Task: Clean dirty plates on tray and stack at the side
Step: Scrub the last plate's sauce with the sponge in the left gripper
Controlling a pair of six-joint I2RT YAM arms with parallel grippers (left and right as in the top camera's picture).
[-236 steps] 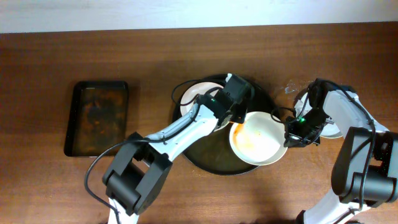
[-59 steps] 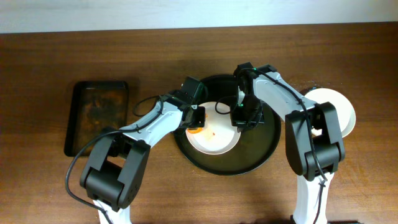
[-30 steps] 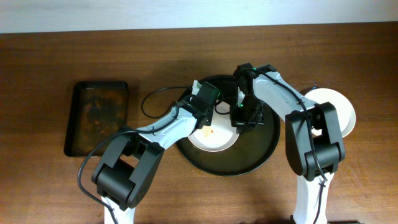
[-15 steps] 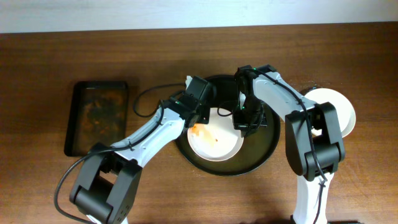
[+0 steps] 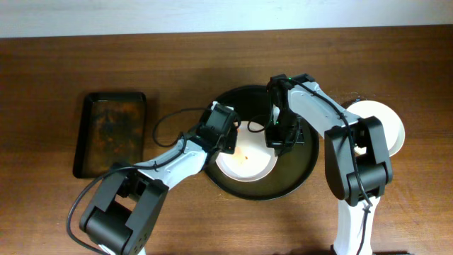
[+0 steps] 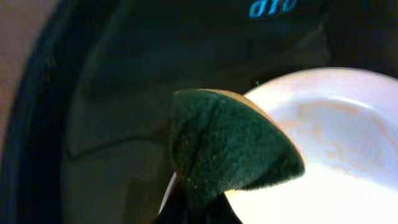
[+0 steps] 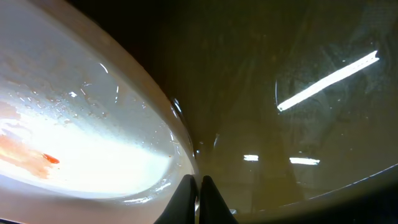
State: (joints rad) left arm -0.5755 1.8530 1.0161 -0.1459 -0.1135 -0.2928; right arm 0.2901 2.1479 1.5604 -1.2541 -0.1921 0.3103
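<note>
Jaws on fuzzy sponge (image 6: 230, 149), glossy plate (image 7: 93, 143)

The tray (image 5: 299, 164) sits mid-frame on the counter (image 5: 56, 71). One plate (image 5: 248, 161) lies inside it, toward its left and lower part. A second plate (image 5: 388, 126) rests on the counter at the right edge, apart from the tray. A rectangular tray (image 5: 110, 134) lies well apart at the left. The left tool (image 5: 226, 144) meets the plate's upper-left rim, its sponge (image 6: 224, 149) lying over that rim. The right tool (image 5: 281, 140) is at the plate's upper-right rim.
</note>
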